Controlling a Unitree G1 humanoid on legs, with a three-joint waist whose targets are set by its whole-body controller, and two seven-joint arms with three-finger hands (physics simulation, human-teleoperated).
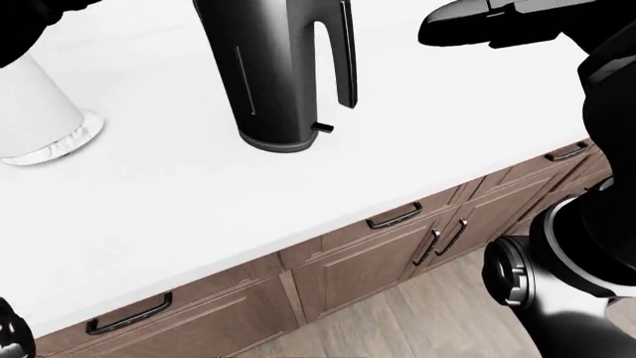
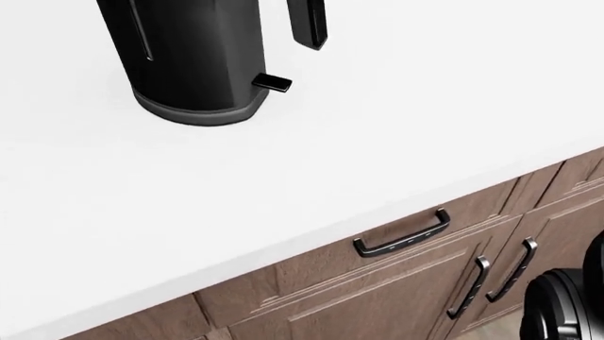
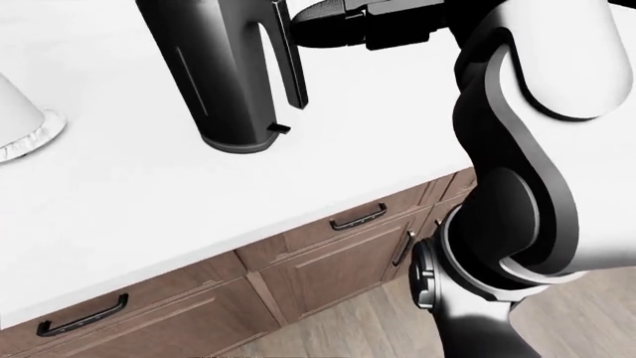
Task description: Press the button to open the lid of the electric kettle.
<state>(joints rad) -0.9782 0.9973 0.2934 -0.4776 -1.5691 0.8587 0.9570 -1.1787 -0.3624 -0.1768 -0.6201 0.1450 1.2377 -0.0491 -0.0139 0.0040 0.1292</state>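
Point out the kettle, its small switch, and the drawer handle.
kettle [image 1: 268,67], left-eye view, on its dark body.
switch [image 2: 272,83], head view, on the tab at the base.
drawer handle [image 2: 402,237], head view, on the bar's middle.

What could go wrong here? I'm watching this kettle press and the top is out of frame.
1. The kettle is tall and its lid and button lie above every view, so the right hand, near the handle, may miss the button.
2. A sideways shove there might tip or slide the kettle across the counter.
3. It could then hit the white cup.
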